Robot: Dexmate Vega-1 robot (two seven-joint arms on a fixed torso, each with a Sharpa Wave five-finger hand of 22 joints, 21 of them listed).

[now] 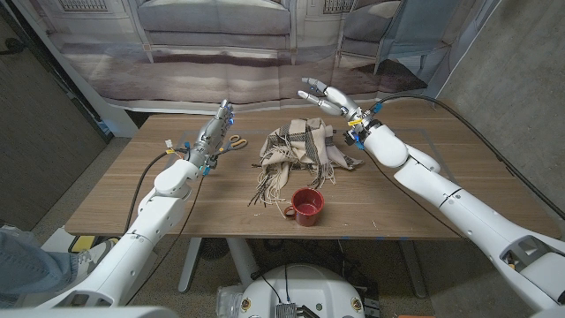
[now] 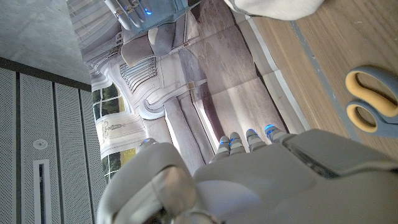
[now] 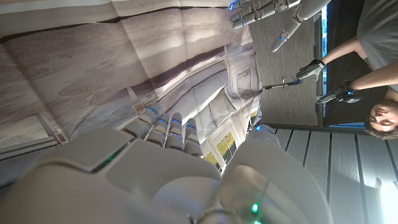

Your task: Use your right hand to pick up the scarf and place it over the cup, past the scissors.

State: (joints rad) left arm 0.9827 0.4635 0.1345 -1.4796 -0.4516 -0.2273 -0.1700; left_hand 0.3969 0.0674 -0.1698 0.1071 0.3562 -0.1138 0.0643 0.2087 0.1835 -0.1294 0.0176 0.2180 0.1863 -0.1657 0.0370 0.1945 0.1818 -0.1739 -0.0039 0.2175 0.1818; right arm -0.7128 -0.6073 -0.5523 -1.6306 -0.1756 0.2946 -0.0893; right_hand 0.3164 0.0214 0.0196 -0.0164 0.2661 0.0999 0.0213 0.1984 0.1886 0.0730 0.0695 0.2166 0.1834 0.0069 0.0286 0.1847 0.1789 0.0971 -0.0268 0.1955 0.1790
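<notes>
A beige and brown plaid scarf (image 1: 296, 148) with fringe lies crumpled at the middle of the wooden table (image 1: 424, 208). A red cup (image 1: 308, 207) stands upright in front of it, near the front edge. Yellow-handled scissors (image 1: 237, 140) lie left of the scarf, and their handles (image 2: 372, 99) appear in the left wrist view. My right hand (image 1: 328, 95) hovers above the table's far edge, behind the scarf, fingers spread and holding nothing. My left hand (image 1: 216, 131) is raised next to the scissors with its fingers straight and nothing in it.
A printed backdrop of a sofa (image 1: 221, 35) hangs behind the table. A person (image 3: 367, 68) holding controllers stands off to one side in the right wrist view. Bare wood lies right of the scarf and along the table's left part.
</notes>
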